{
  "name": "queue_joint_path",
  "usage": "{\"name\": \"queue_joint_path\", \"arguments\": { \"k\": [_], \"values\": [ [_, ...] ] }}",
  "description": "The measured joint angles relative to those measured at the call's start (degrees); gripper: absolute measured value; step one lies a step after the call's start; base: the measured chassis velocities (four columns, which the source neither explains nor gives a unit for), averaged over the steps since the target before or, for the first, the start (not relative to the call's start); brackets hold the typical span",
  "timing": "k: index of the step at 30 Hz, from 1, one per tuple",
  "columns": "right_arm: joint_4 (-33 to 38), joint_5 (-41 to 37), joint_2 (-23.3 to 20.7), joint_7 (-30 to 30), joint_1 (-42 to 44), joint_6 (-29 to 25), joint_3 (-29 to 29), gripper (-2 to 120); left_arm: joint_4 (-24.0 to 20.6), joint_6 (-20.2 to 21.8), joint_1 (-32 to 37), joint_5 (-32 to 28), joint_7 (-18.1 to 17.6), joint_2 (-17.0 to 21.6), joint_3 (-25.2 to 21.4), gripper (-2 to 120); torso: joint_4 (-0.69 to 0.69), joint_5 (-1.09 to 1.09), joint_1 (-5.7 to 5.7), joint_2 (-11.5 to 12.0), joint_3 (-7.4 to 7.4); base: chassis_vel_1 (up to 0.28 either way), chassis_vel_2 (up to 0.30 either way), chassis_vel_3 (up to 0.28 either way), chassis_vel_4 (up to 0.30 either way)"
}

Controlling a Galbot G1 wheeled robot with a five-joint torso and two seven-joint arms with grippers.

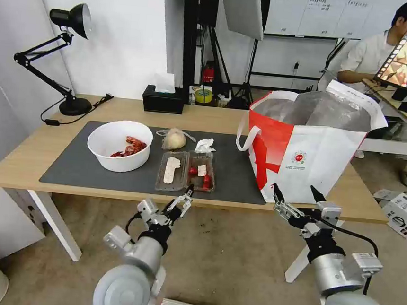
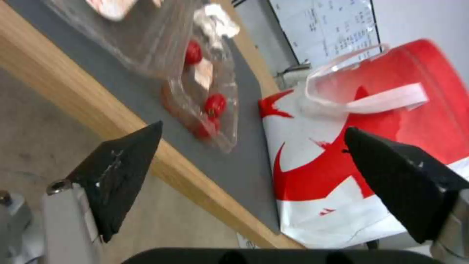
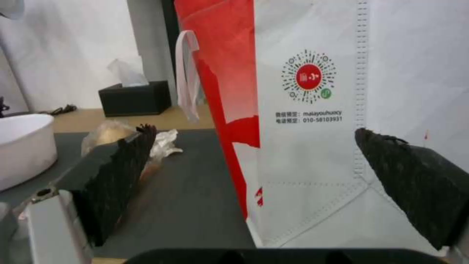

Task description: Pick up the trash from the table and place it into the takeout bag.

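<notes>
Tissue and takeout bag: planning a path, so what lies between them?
Bare dark mat between crumpled tissue and takeout bag, per head view.

On the white front panel of the takeout bag (image 3: pixel 313 154) you can read a round red logo (image 3: pixel 309 77) ringed with dots. Below it, at its 6 o'clock, run two small lines of print; the lower reads "010-58103931", and the upper ends in "maiayouhuocy". Other print is too small for you to read.
</notes>
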State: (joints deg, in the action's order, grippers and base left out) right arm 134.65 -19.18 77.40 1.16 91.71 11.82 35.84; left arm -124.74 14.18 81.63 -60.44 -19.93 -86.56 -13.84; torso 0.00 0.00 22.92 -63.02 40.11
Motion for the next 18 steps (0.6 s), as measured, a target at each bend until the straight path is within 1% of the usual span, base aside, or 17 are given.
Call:
{"name": "queue_joint_path", "arguments": {
  "k": [1,2,7,10,18],
  "values": [
    [0.0,0.0,0.0,0.0,0.0,0.0,0.0,100,0.0,0.0,0.0,0.0,0.0,0.0,0.0,100,0.0,0.0,0.0,0.0,0.0,0.0,0.0,0.0,0.0],
    [0.11,0.0,-0.01,-0.03,0.19,-0.01,0.23,100,2.04,-0.11,-1.52,-0.22,0.0,-0.18,0.55,100,0.0,0.0,0.0,0.0,0.0,0.0,0.0,0.0,0.0],
    [0.41,-0.05,-0.09,-0.06,0.45,-0.01,0.78,100,5.3,-0.4,-4.72,-1.04,0.0,-0.46,0.91,100,0.0,0.0,0.0,0.0,0.0,0.0,0.0,0.0,0.0],
    [0.42,-0.06,-0.1,-0.06,0.47,-0.01,0.81,100,5.39,-0.41,-4.85,-1.13,-0.01,-0.46,0.9,100,0.0,0.0,0.0,0.0,0.0,0.0,0.0,0.0,0.0],
    [0.8,-0.16,-0.21,-0.16,0.88,-0.02,1.42,100,7.97,-0.69,-8.03,-1.96,-0.38,-0.29,0.59,100,0.0,0.0,0.0,0.0,0.0,0.0,0.0,0.0,0.0]
  ]
}}
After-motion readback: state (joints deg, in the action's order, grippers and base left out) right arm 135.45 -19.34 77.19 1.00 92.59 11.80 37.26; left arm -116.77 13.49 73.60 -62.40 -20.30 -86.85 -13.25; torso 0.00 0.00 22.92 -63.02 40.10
